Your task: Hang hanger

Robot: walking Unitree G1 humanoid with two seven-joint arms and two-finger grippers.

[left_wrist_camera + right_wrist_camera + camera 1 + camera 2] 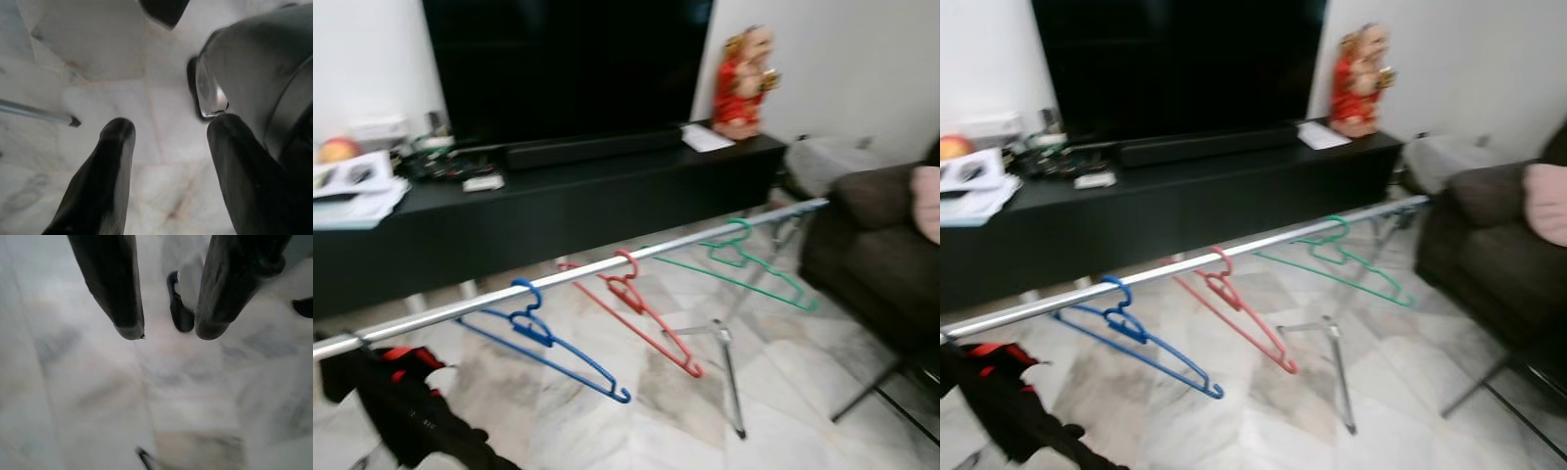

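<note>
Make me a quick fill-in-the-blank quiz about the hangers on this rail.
1. The rail carries ____ plastic hangers.
2. The middle hanger is ____.
3. The hanger nearest the sofa is ____.
4. The black garment hangs next to the ____ hanger.

Answers: three; red; green; blue

Head views: motion-blurred overall; fine detail unreadable.
Silver rail (607, 266): left end cut off by frame edge; right end blurs out near the sofa (876, 245).
Sofa: cut off at right edge; pink item (927, 201) on it only partly in frame, type cannot be told.
Black/red garment (401, 401): cut off at bottom-left; shape unclear.
Papers and small items (357, 186) on the black table (558, 211): too blurred to ID.
Figurine (744, 83): features smeared.
Rack legs (729, 372): partly hidden behind hangers; feet indistinct.
Left wrist view: silver body part (259, 83) cut off by frame edge.
Right wrist view: floor (171, 396) blurred; dark objects at edges unidentifiable.
</note>
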